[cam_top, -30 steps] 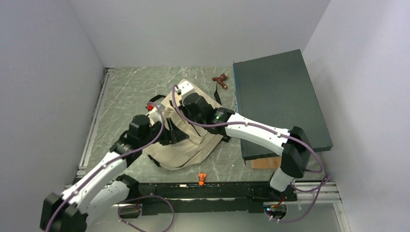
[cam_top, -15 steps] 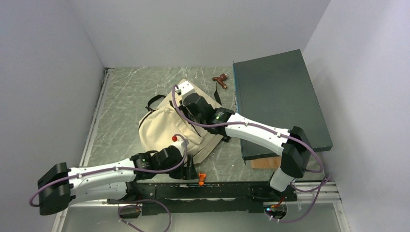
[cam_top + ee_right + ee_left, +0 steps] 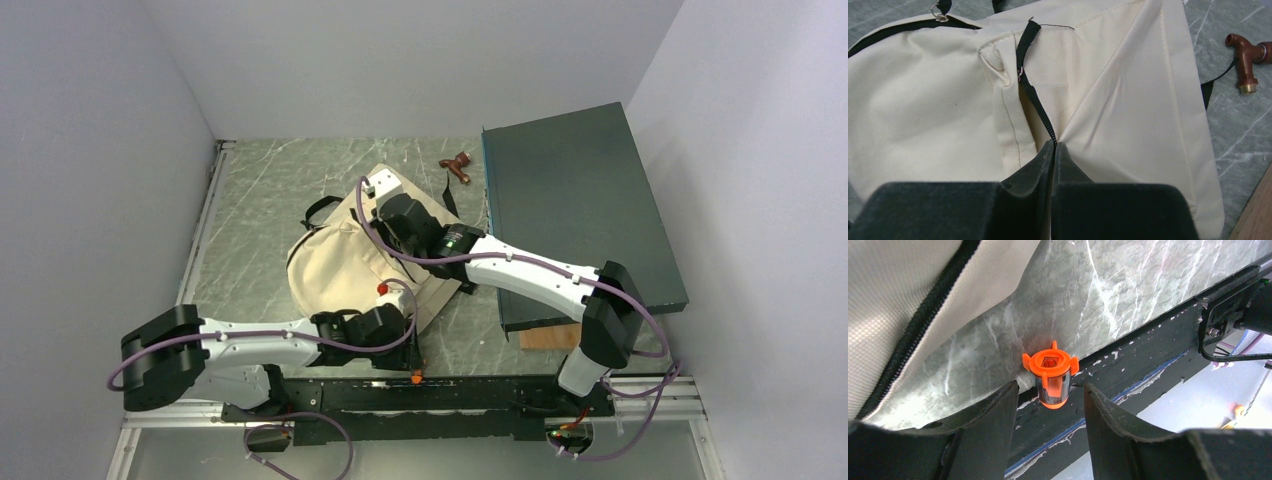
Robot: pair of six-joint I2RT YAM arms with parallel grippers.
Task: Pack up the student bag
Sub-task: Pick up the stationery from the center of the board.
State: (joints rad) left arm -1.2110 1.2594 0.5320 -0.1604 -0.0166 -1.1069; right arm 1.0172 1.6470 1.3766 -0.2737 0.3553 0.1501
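bag lies mid-tabletop. right hand is clamped on its zipper seam (likely holding the opening steady). left hand, fingers apart, straddles the orange piece at the near edge, positioned to grasp it.

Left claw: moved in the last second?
Yes. The left claw went from over the student bag toward the near rail, now at the orange cap.

A small orange-capped piece sits at the worktop edge between the left claw and its parted fingers, student bag beyond it.
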